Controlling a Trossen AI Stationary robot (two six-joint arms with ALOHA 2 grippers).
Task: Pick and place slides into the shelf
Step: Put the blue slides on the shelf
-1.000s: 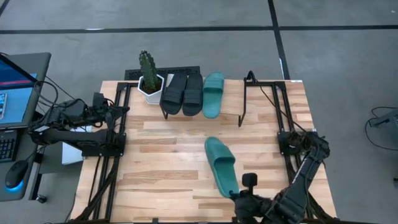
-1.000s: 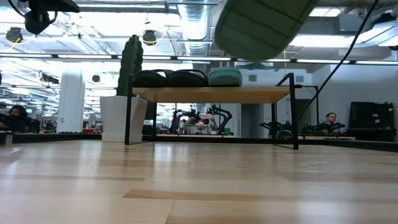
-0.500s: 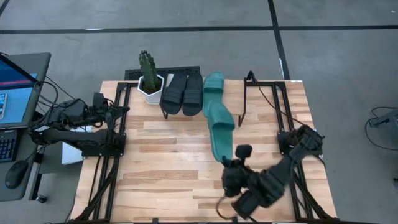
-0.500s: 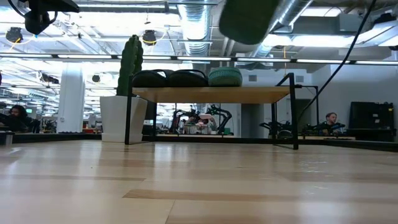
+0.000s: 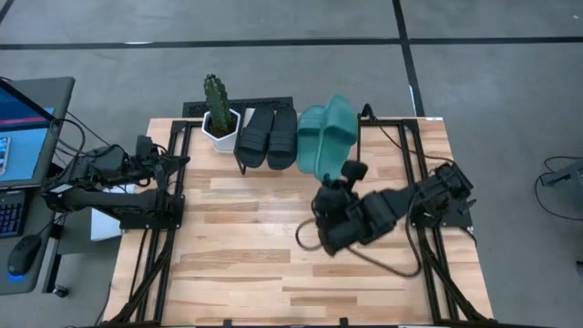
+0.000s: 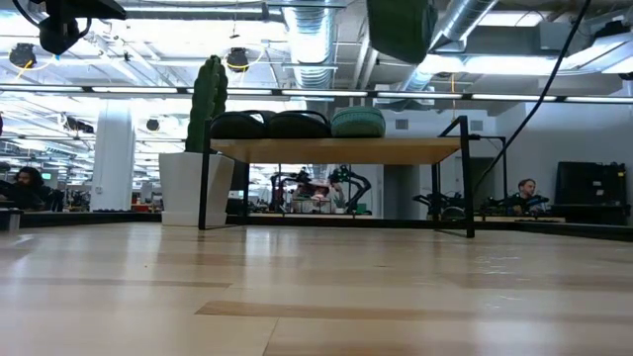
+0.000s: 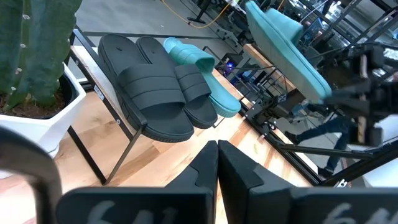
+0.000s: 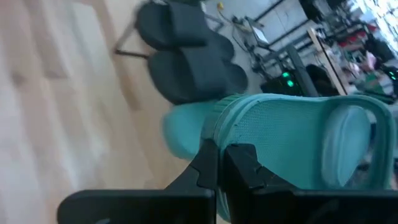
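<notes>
A teal slide (image 5: 332,132) is up in the air over the shelf (image 6: 336,150), held by my right gripper (image 5: 337,175), which is shut on it; in the low view it shows at the top edge (image 6: 401,25). Two black slides (image 5: 269,137) and a second teal slide (image 5: 308,137) lie side by side on the shelf's level board. The held slide hangs just right of that teal one. My left gripper (image 7: 216,155) is shut on nothing and waits at the table's left edge (image 5: 150,169). My right gripper pinches the teal slide's sole at the end away from the strap (image 8: 233,134), between its two fingers (image 8: 239,163). The fingers come from the table's near side, along the slide's length. The slide is lifted clear and tipped up, its strap end (image 8: 354,134) pointing toward the far edge.
A cactus in a white pot (image 5: 219,118) stands at the shelf's left end. The shelf's black frame legs (image 5: 357,155) rise on its right. Black arm mounts run along both table sides. Bare planks (image 5: 255,237) lie between the shelf and the near edge.
My right gripper has travelled from the table's near edge toward the shelf, carrying the teal slide. The slide has risen and tipped up, and now hangs over the shelf's right part beside the teal slide lying there.
</notes>
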